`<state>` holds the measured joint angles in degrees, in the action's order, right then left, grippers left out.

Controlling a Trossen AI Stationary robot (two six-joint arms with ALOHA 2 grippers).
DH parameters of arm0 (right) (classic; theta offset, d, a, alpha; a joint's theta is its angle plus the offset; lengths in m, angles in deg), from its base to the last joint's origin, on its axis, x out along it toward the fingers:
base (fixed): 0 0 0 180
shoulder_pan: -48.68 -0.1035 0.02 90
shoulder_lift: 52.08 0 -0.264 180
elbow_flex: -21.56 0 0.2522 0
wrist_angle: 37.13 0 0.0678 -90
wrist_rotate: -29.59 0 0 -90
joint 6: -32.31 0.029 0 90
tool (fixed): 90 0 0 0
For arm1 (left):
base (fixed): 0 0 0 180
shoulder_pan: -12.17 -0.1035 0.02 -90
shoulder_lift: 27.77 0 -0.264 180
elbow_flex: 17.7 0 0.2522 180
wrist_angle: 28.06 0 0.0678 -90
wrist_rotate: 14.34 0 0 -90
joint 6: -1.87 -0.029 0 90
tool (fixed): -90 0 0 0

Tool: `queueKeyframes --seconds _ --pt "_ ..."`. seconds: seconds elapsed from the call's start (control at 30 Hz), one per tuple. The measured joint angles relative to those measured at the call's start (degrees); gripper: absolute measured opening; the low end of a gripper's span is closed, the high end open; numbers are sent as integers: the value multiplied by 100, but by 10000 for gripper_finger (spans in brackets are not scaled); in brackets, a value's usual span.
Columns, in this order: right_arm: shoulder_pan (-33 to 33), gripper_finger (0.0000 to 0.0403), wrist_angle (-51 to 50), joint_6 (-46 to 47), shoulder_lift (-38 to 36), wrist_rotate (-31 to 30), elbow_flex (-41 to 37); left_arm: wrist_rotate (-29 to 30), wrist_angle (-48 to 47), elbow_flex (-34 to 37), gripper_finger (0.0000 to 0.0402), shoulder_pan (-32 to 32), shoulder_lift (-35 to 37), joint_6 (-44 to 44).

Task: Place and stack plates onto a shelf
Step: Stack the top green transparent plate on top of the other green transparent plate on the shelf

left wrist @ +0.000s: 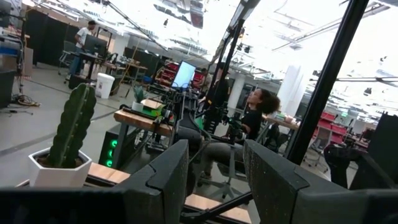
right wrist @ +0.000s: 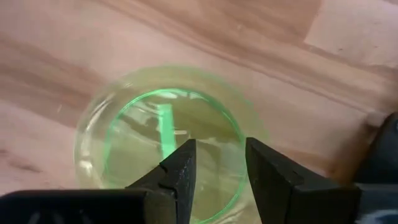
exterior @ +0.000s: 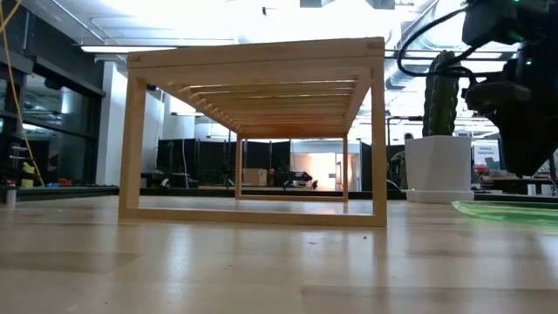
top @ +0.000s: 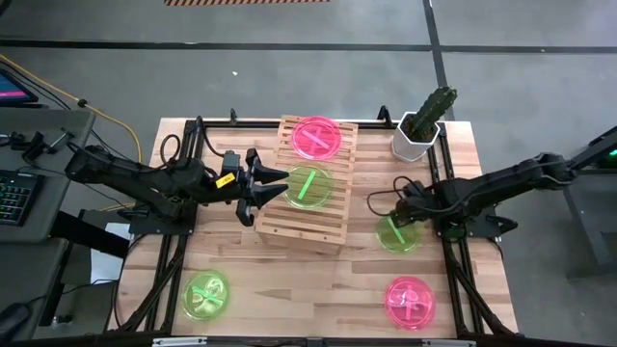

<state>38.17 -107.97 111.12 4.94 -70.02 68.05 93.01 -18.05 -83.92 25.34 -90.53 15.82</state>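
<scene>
Right hand (top: 394, 214) open above a green plate (top: 396, 234) on the desk (top: 308, 289), left hand (top: 273, 186) open beside the shelf (top: 299, 224), shelf bearing one pink plate (top: 316, 137), one green plate (top: 308, 186).

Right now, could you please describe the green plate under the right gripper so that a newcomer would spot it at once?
Start at the white pot with a cactus at the table's far right corner. Just nearer lies a round translucent neon green plate, off the light-wood slatted shelf. Alone among the greens, it has the right gripper open directly above it.
</scene>
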Motion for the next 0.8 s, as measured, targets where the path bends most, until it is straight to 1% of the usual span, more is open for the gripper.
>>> queueKeyframes --seconds 0.13,0.27,0.4,0.57,0.8 --pt "77 122 -21 297 148 -180 -25 0 -1 -2 145 0 -1 0" --pt "265 122 -29 485 531 -212 -26 0 2 -2 145 -2 -1 -3" --pt "448 122 -41 467 944 -214 -26 0 5 -2 145 -1 0 -4" --pt "645 122 39 -129 1374 -87 -26 0 4 -2 145 0 0 -2" --pt "822 122 249 -804 1498 -21 -24 -21 2 -2 145 0 0 87"
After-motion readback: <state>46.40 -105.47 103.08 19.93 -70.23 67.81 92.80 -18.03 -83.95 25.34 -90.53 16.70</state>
